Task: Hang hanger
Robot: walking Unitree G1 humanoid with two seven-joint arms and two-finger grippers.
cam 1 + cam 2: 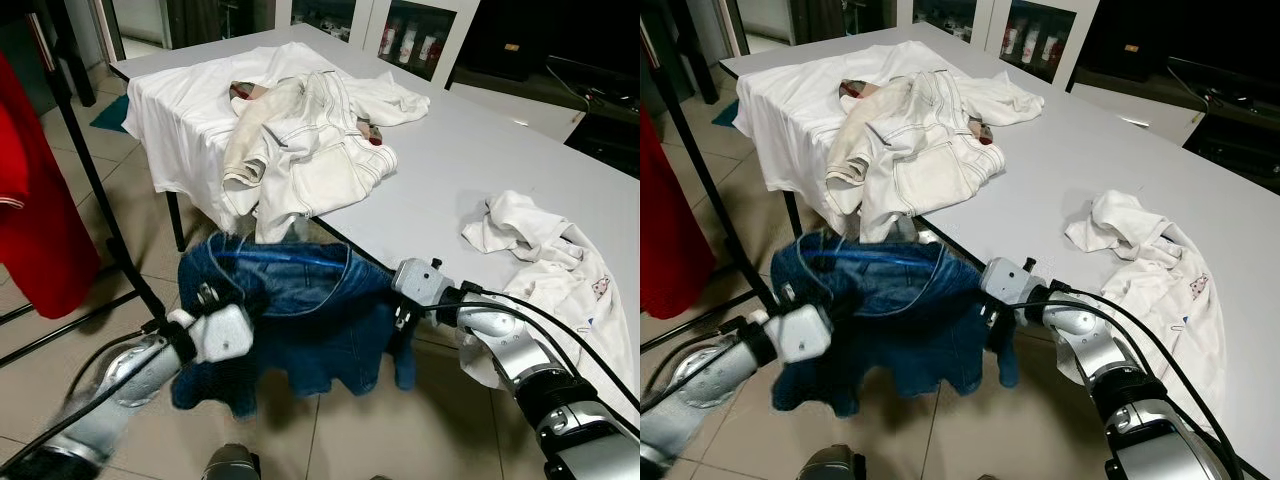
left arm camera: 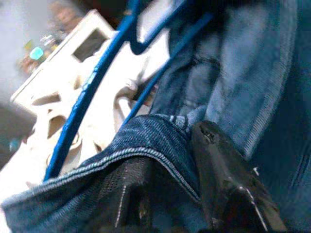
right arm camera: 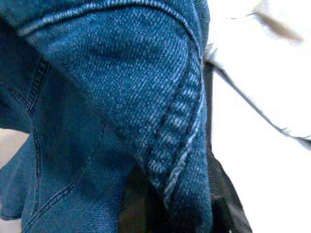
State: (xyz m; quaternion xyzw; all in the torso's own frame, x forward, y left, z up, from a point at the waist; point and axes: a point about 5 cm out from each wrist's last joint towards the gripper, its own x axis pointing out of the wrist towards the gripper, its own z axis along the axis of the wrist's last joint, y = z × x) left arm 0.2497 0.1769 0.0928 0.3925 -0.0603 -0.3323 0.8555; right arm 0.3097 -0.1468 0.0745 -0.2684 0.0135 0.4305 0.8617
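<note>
Both grippers, left (image 1: pixel 215 300) and right (image 1: pixel 403 318), were clamped on opposite edges of stiff, stitched blue denim (image 1: pixel 300 320) draped over a thin blue hanger (image 1: pixel 285 257), held beside the table (image 1: pixel 470 160).

Blue denim garment (image 1: pixel 300 330), seemingly blue hanger (image 1: pixel 285 256)

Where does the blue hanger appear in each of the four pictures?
Left eye view: blue hanger lies inside the denim garment, low centre.
Right eye view: hanger low, left of centre.
Left wrist view: hanger runs diagonally, upper left.
Right wrist view: not seen; denim.
Shared landmark: the denim garment.
</note>
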